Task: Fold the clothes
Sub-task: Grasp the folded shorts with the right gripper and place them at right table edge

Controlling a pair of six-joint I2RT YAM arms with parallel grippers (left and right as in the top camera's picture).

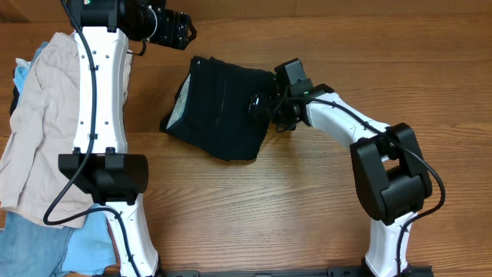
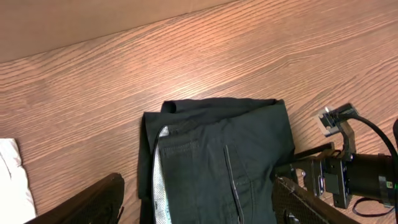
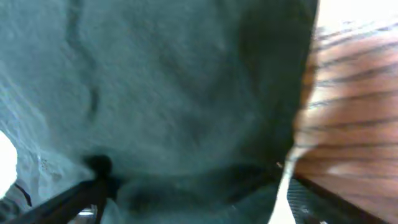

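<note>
The black shorts lie folded into a compact bundle on the wooden table, with the pale waistband lining showing at their left edge. My right gripper is at the shorts' right edge, low on the cloth. In the right wrist view the black fabric fills the frame and lies between the spread fingers. My left gripper hovers open beyond the shorts' far left corner, holding nothing. In the left wrist view its fingers frame the shorts from above, and the right gripper shows there too.
A pile of beige khaki shorts lies at the left of the table, partly under my left arm. Light blue garments lie at the front left, with another bit showing at the far left. Bare wood surrounds the black shorts.
</note>
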